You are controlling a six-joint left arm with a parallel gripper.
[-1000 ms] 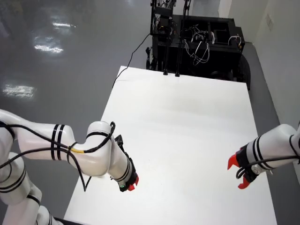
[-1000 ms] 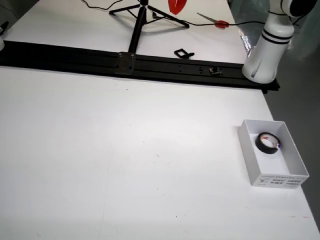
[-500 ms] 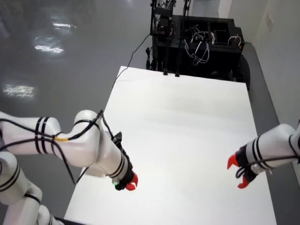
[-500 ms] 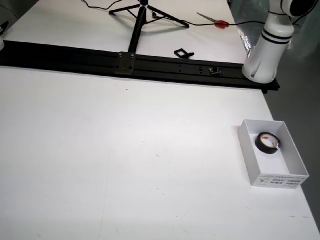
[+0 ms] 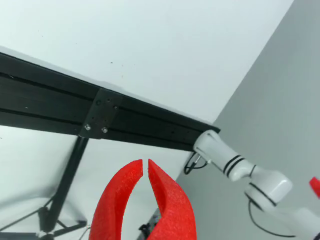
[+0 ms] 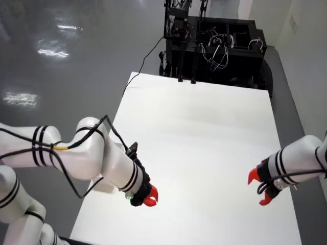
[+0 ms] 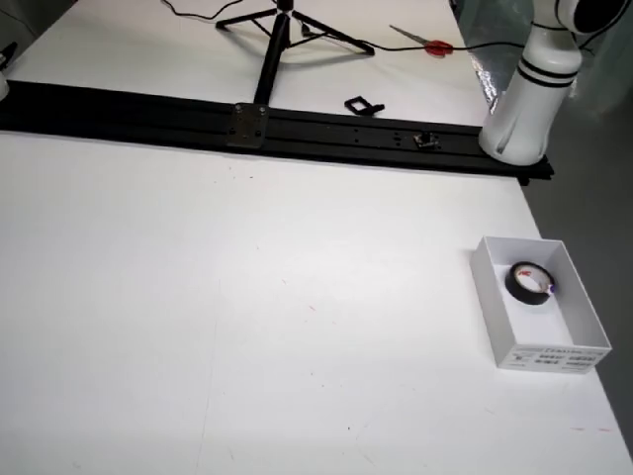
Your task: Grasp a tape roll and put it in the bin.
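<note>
A black tape roll point(image 7: 513, 285) lies flat inside the white bin point(image 7: 488, 289), which stands near the right edge of the white table in the side view. No gripper shows in that view. In the view that rides on the gripper, my red fingers point(image 5: 125, 195) curve together at the bottom, and my gripper point(image 5: 145, 163) is shut with nothing between the tips. It faces a black rail point(image 5: 130, 117). From above, my gripper point(image 6: 149, 196) hangs over the table's near left part, on the left arm. The bin is partly hidden and the roll fully hidden in that view.
A second white arm point(image 5: 240, 167) stands at the rail's end, its red gripper point(image 6: 260, 188) open at the table's right in the view from above. The side view shows a tripod point(image 7: 277, 30), scissors point(image 7: 425, 43) and an arm base point(image 7: 514, 129) by the rail point(image 7: 297, 129).
</note>
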